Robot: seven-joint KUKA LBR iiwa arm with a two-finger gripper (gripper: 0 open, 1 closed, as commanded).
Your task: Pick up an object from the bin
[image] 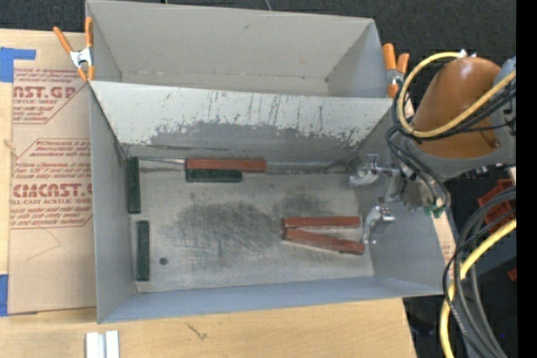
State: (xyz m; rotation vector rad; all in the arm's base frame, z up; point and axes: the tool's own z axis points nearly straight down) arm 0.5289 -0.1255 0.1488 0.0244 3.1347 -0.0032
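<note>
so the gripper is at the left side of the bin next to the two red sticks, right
No, the gripper is at the right side of the bin, not the left, next to the two red sticks; the camera view shows it.

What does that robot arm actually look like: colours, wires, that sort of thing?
Its wrist wears a rounded orange-brown cover, smooth like a helmet. Yellow cables loop around it, with thinner black ones beside them. The parts behind are light grey. It ends in a small silvery metal gripper with two thin fingers. No markings can be made out.
</note>
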